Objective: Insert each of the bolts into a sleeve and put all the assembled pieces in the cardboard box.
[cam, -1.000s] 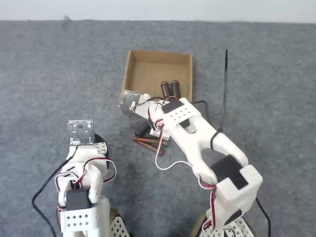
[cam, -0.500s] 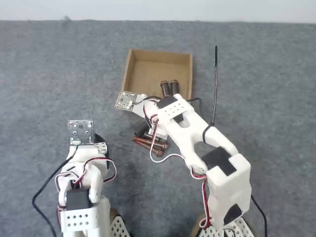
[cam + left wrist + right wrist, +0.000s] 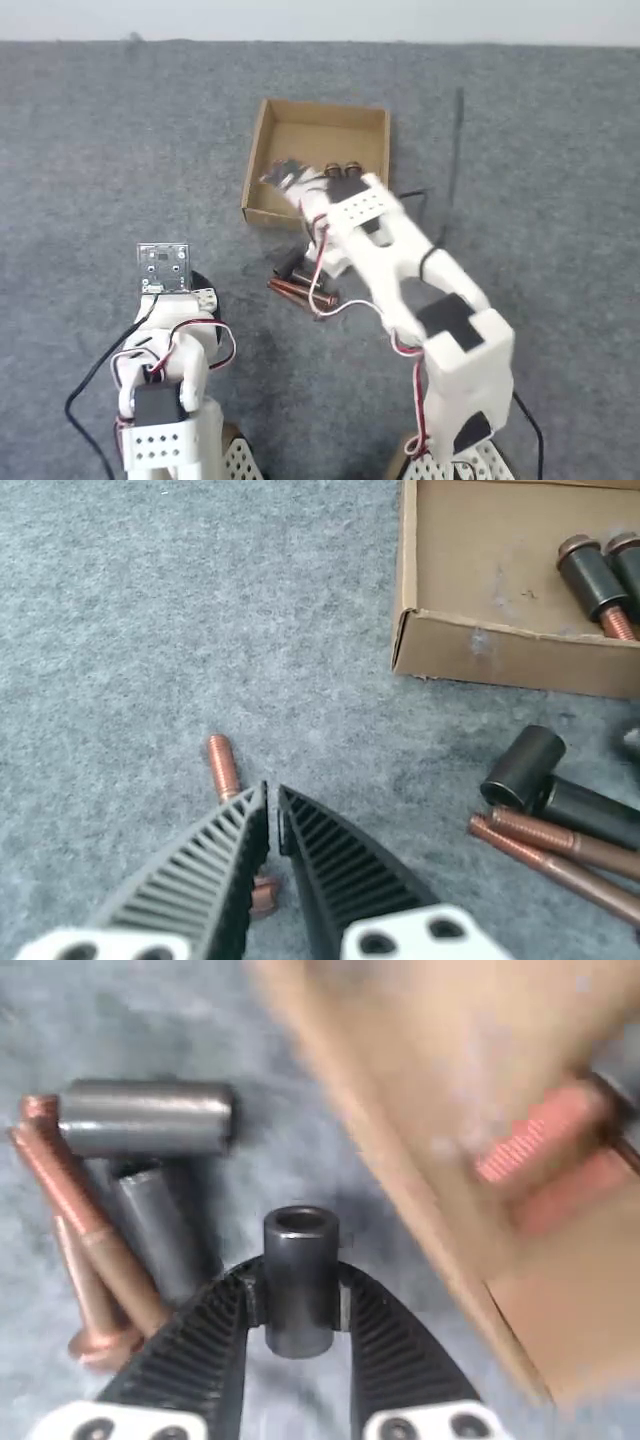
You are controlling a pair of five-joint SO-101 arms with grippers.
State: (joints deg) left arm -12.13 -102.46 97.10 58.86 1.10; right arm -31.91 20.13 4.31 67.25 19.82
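Note:
My right gripper (image 3: 300, 1295) is shut on a dark sleeve (image 3: 300, 1260), held upright above the carpet beside the cardboard box (image 3: 400, 1110). In the high view that gripper (image 3: 283, 175) hangs just in front of the box's (image 3: 262, 125) near side. Two assembled pieces (image 3: 343, 170) lie inside the box. On the carpet in front of the box lie two more sleeves (image 3: 145, 1118) and two copper bolts (image 3: 75, 1200). My left gripper (image 3: 272, 815) is shut, low over a single copper bolt (image 3: 222, 765) lying on the carpet.
Grey carpet covers the whole table. In the left wrist view the sleeves (image 3: 525, 765) and bolts (image 3: 560, 850) lie just in front of the box wall (image 3: 480, 645). A black cable (image 3: 455, 150) trails beside the right arm.
The right arm has turned a little by the pile of parts and closed its gripper on the sleeve. The left arm has stayed still.

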